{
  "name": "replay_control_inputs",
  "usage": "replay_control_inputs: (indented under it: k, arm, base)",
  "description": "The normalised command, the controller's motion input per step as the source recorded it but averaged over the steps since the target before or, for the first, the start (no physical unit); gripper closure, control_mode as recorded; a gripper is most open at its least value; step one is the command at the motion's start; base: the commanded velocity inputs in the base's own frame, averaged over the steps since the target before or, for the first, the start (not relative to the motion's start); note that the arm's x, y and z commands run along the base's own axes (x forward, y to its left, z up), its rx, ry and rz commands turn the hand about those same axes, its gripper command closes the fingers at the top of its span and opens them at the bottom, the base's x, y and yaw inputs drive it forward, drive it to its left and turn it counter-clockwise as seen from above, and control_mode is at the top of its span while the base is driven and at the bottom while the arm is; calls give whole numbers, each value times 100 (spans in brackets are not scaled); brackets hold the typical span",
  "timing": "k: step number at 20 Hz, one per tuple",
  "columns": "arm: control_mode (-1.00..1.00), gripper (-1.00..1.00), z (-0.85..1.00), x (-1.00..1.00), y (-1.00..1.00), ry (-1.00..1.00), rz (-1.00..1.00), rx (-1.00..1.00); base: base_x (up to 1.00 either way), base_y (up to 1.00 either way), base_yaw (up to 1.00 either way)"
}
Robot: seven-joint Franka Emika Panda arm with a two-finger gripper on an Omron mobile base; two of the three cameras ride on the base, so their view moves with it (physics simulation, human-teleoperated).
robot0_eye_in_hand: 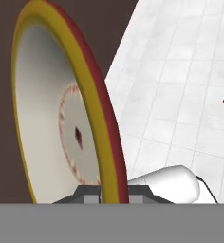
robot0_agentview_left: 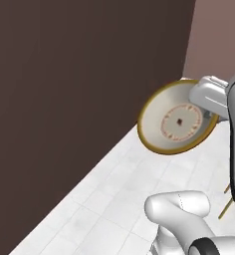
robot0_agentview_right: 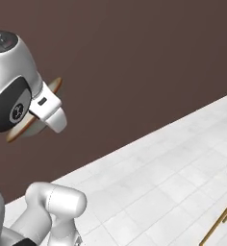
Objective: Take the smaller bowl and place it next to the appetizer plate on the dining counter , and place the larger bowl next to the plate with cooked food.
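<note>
The larger bowl [robot0_agentview_left: 176, 122] hangs in the air, tipped up on its edge. It is cream inside with a golden-brown rim and a reddish ring on its base. My gripper [robot0_agentview_left: 209, 116] is shut on its rim at the right side. In the hand view the bowl [robot0_eye_in_hand: 47, 118] stands edge-on, with its rim pinched in my gripper [robot0_eye_in_hand: 113, 192] at the bottom. From the right base, the white hand hides most of the bowl [robot0_agentview_right: 19, 133], leaving a strip of rim. The smaller bowl, both plates and the dining counter are out of view.
A dark brown wall [robot0_agentview_left: 79, 99] runs along the left and behind the bowl. White tiled floor [robot0_agentview_right: 158, 182] spreads below and to the right. Thin golden legs [robot0_agentview_right: 220, 217] of some furniture stand at the right edge. A pinkish wall [robot0_agentview_left: 214, 35] lies beyond.
</note>
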Motion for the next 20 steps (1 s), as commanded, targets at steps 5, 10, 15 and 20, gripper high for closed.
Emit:
replay_control_inputs:
  k: [5, 10, 15, 20]
  arm:
    - [100, 100, 0, 0, 0, 0, 0, 0]
    - [100, 100, 0, 0, 0, 0, 0, 0]
    - [100, 100, 0, 0, 0, 0, 0, 0]
    - [100, 100, 0, 0, 0, 0, 0, 0]
  base:
    - [39, 0, -42]
    - [42, 0, -45]
    - [54, -1, -51]
    - [73, 23, -54]
